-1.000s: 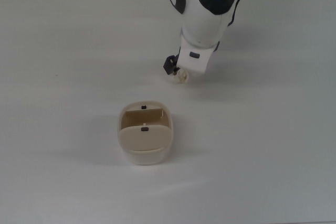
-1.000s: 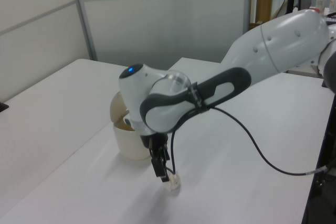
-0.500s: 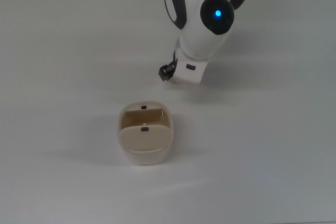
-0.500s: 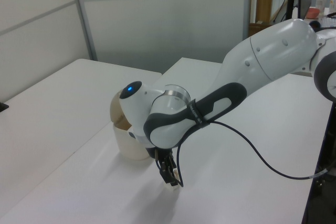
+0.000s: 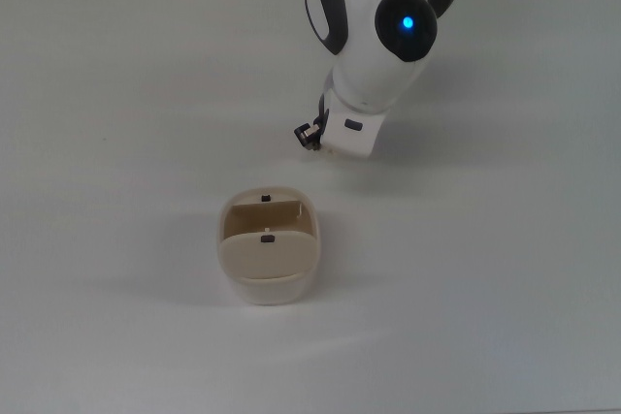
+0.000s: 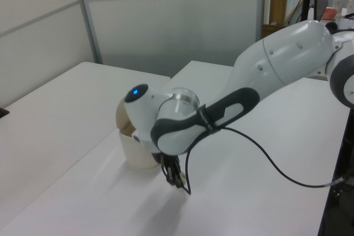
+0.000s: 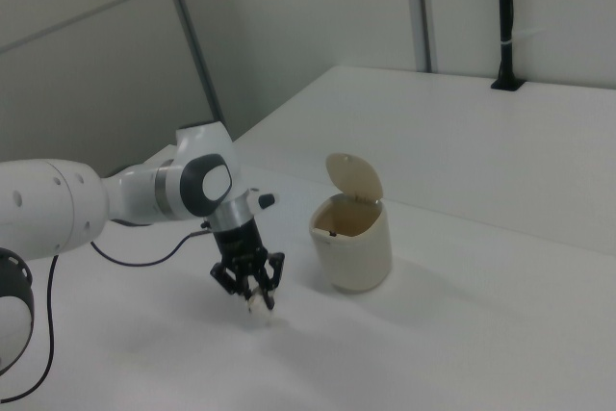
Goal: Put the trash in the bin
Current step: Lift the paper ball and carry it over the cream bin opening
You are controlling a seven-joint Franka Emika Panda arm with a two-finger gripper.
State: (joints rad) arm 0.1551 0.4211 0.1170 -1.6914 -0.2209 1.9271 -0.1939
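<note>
white bench fills the top view, w/ pale wall panels behind it in both side views. arm reaches down onto it, blue light glowing on its wrist.

tool pointing down at the bench in the right view, dark fingers drawn in close around the trash – a small cream-white crumpled lump poking out just below the tips. looks gripped, fingers nearly together w/ only the paper between them. can't tell if the trash touches the bench or hangs just above it.

top view: wrist body covers almost everything, only a bit of the tool sticks out on the top view's left of the white housing; trash not visible there. left view: tool tucked under the arm's bulk, dark & hard to read, paper not made out.

bin stands upright near the tool, on the right view's right, apart from it. flap lid tipped up, mouth open. in the top view the bin sits below the tool, two dark pivot marks showing. left view: bin half hidden behind the arm.

black cable loops off the arm in the left view.
</note>
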